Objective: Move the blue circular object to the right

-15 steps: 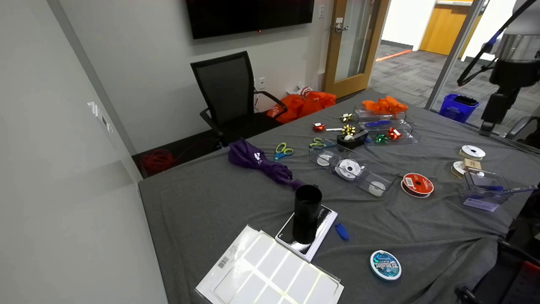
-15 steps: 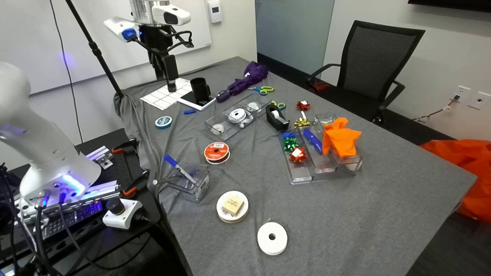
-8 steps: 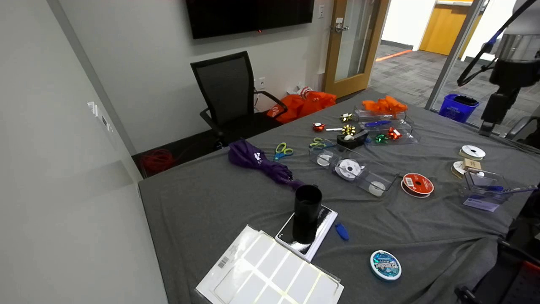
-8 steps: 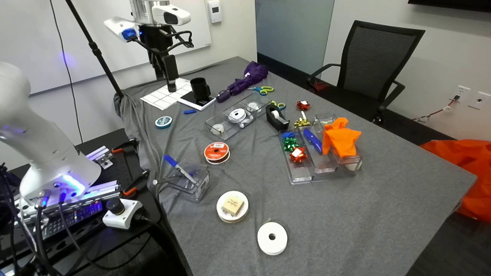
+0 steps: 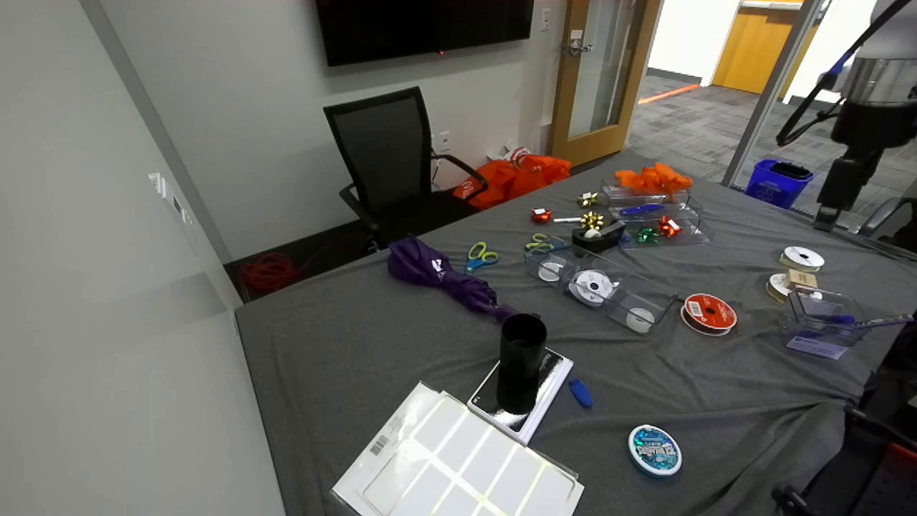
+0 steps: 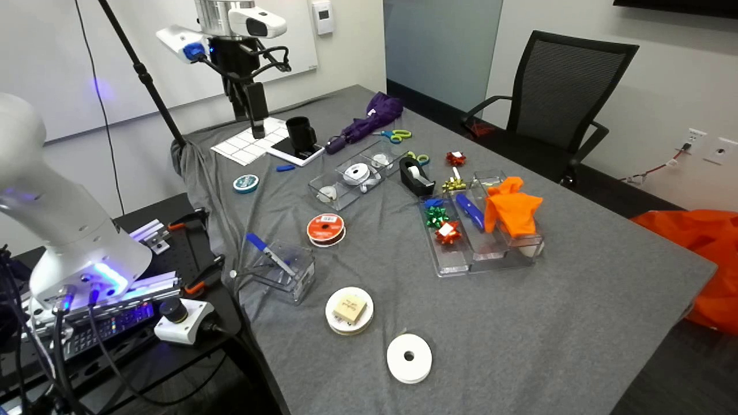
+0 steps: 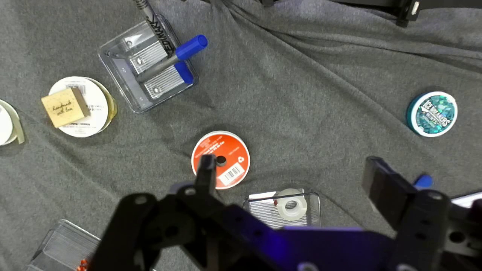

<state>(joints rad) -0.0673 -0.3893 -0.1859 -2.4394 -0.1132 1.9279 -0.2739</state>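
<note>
"Wrist view, looking down: what accounts for the layout on the grey-draped counter (image 7: 308,101)?"

"Matte and creased, it probably stops small items from sliding. Above it hangs the black pincer (image 7: 292,164), jaws well apart and nothing gripped, as suits a grasp not yet begun."

"And the containers?"

"The clear plastic tray (image 6: 346,198), divided and straight-walled, presumably keeps its contents sorted. In both exterior views a flat, glossy box (image 5: 550,374) gives a level base to an upright black cup (image 5: 521,351), smooth and cylindrical."

"Next, the round pieces?"

"The orange-red spool (image 7: 231,150) and the white spool (image 7: 98,108) lie on their flat faces, so neither should roll. Slightly narrower is the blue circular object (image 7: 433,114): a shallow drum with a glittering teal face and a white rim. It rests flat on the counter near the right edge of the wrist view, outside the gap between the jaws. Its low side would likely call for a careful descent before any move rightward; whose right is meant, the task does not say."

"And the smallest?"

"A square, wood-coloured block (image 7: 64,108), seated on the white spool, perhaps to save room."
</note>
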